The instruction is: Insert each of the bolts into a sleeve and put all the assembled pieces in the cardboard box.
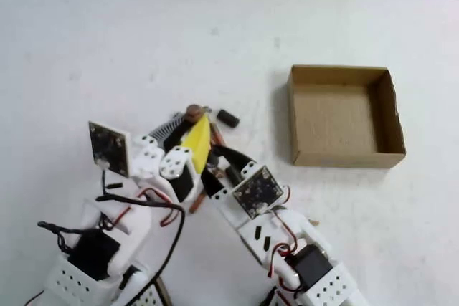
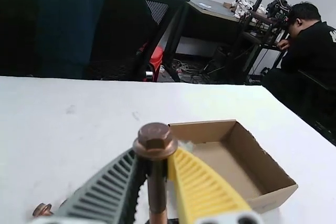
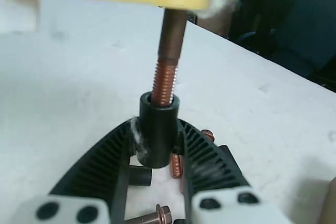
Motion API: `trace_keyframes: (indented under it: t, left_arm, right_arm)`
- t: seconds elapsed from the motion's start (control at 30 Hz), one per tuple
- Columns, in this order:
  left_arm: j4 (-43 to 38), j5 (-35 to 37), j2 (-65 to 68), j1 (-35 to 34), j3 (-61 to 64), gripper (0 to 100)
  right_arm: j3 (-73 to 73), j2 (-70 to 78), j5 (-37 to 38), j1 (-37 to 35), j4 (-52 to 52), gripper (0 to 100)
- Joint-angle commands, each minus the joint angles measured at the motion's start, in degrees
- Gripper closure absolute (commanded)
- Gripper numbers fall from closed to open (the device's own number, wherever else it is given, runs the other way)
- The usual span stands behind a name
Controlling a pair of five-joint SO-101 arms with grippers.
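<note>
Bolt point(image 3: 167, 51) and sleeve point(image 3: 157, 116) meet in the air between the two arms. The bolt's threaded tip sits in the sleeve's top opening, with the smooth shank and most of the thread outside it.

The left end effector point(image 2: 155, 157) is pinched on the bolt just under its hexagonal head. Its grey finger point(image 2: 105, 198) is on one side and its yellow finger point(image 2: 202, 192) on the other, and the shank hangs down between them. The right end effector point(image 3: 156, 128) is closed on the black sleeve and holds it upright between its two black ribbed fingers point(image 3: 102, 169), with the upper half of the sleeve standing above them.

The cardboard box point(image 1: 346, 157) stands open on the white surface point(image 1: 107, 48), well apart from both end effectors and to their right in the high view. Its inside shows bare cardboard floor and walls.

Both arms rise from the near edge of the surface and lean in toward each other, so their end effectors come together near the middle. The left one sits higher and the right one tucks in below it.

Under the held sleeve, several loose bolts point(image 3: 176, 166) and a loose sleeve point(image 3: 139, 176) lie on the surface. Another sleeve point(image 1: 228, 117) lies between the end effectors and the box.
</note>
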Motion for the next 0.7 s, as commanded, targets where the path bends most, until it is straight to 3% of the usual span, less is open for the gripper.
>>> trace_keyframes:
  t: [0.0,0.67]
  left_arm:
    - [-0.44,-0.26,-0.92,1.01,1.14,98]
    - [5.71,-0.09,-0.92,4.53,5.71,98]
  right_arm:
    - [0.53,-0.66,-0.7,-0.4,0.04,98.2]
    - [0.53,-0.66,-0.7,1.27,0.04,98.2]
